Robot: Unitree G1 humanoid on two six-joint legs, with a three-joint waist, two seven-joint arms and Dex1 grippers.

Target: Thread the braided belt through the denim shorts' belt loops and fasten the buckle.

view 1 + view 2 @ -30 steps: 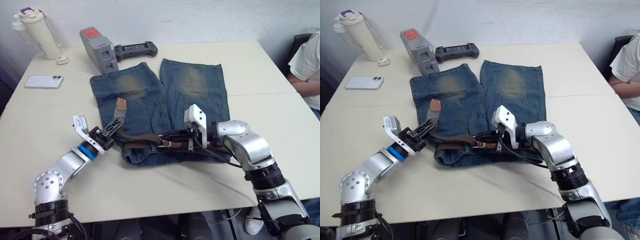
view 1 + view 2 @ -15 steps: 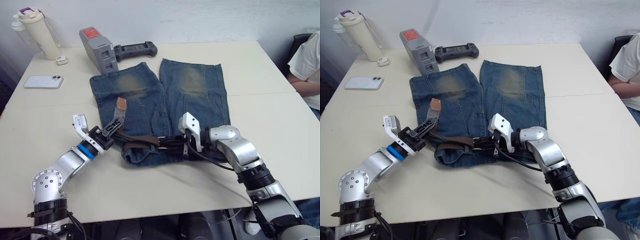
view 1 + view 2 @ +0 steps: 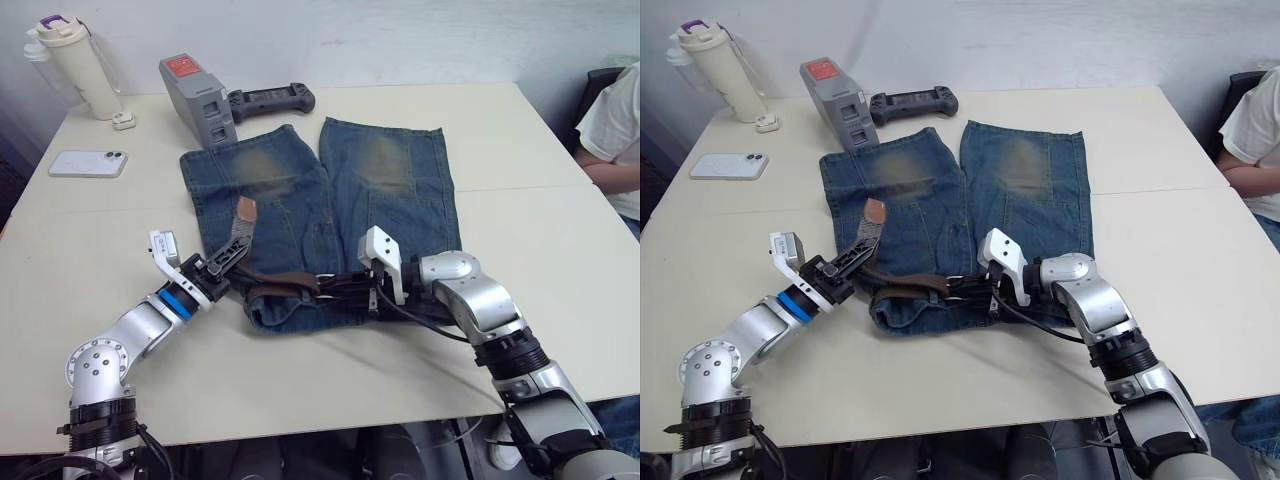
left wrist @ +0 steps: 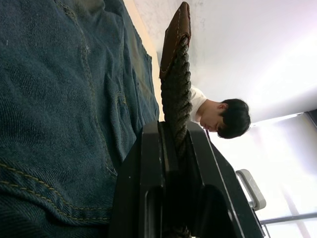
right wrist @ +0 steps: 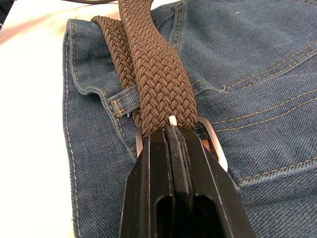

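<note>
The denim shorts (image 3: pixel 330 190) lie flat on the table, waistband toward me. The braided belt (image 3: pixel 285 283) runs along the waistband and passes under a belt loop (image 5: pixel 124 100). My left gripper (image 3: pixel 224 263) is shut on the belt's free end, just off the shorts' left side. That end rises tilted from the fingers (image 4: pixel 143 163) to its darker brown tip (image 3: pixel 244 210). My right gripper (image 3: pixel 338 286) rests on the middle of the waistband. It is shut at the silver buckle (image 5: pixel 218 154), where the woven strap (image 5: pixel 157 74) meets its fingertips.
At the back left stand a grey box device (image 3: pixel 200 100), a black controller (image 3: pixel 270 100), a white phone (image 3: pixel 88 163), a tall bottle (image 3: pixel 75 65) and a small white item (image 3: pixel 124 121). A person (image 3: pixel 615 130) sits at the table's right edge.
My right gripper has lowered. The left gripper and the belt tip have stayed in place.
</note>
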